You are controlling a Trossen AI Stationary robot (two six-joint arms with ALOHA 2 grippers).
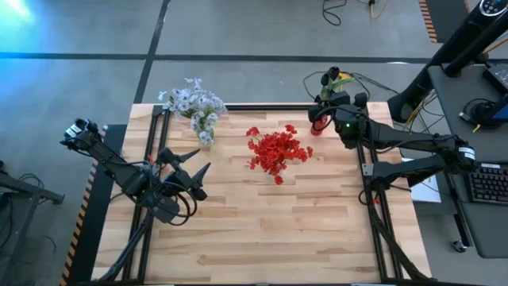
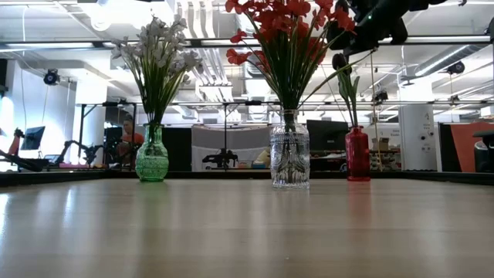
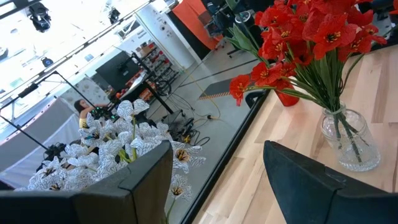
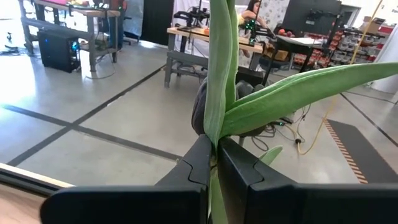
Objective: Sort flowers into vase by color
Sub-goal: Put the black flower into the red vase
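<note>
Table [image 1: 262,238]: light wood planks; the whole near half lies bare, and all three vases stand in the far half.
Right arm: reaches in from the right edge toward the far right corner, over the red vase.
Left arm: lies along the left edge, wrist turned toward the middle of the table.
Red flowers [image 1: 276,151]: a full bunch in the clear glass vase [image 2: 289,158], at the centre of the far half.
White flowers [image 1: 193,101]: a bunch in the green vase [image 2: 152,161], near the far left corner.
Red vase [image 2: 356,154]: near the far right corner, close to the far edge, with a dark-budded stem in it.
Dark flower [image 4: 221,99]: green stem and long leaves, upright above the red vase.
Right gripper [image 4: 213,163]: fingers pressed together on the dark flower's stem.
Left gripper [image 1: 193,164]: fingers spread apart, nothing between them, near the green vase.
Open room: bare wood between the left gripper and the clear vase.
Beyond the table: grey floor, desks, cables, a seated person far off.
</note>
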